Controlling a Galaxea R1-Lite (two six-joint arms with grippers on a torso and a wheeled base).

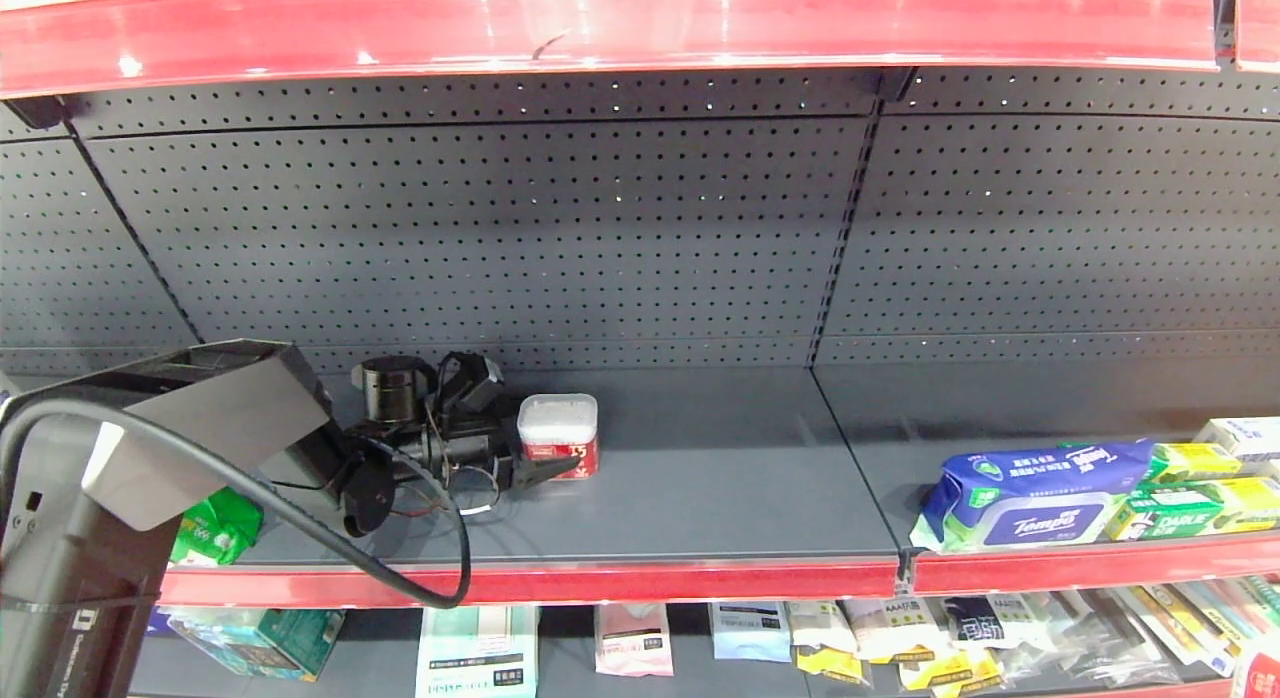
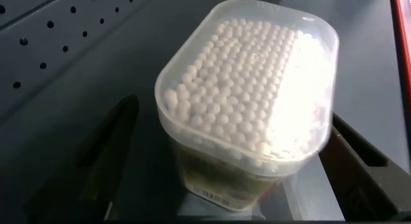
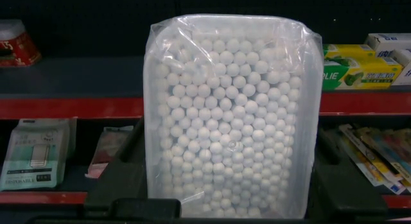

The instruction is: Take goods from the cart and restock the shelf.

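Note:
A clear box of cotton swabs (image 1: 558, 430) with a red label stands on the grey shelf (image 1: 700, 498), left of the middle. My left gripper (image 1: 557, 458) is open around this box's lower half, one dark finger on each side. In the left wrist view the swab box (image 2: 247, 95) sits between the spread fingers (image 2: 106, 160), with a gap on one side. My right gripper (image 3: 232, 160) is shut on a second box of cotton swabs (image 3: 232, 115), held out in front of the shelf.
A blue wet-wipes pack (image 1: 1040, 498) and toothpaste boxes (image 1: 1190, 498) lie at the shelf's right end, and a green pack (image 1: 215, 528) at its left. Packets fill the lower shelf (image 1: 880, 638). A red-edged shelf (image 1: 600, 23) hangs overhead. Bare shelf floor lies between the swab box and the wipes.

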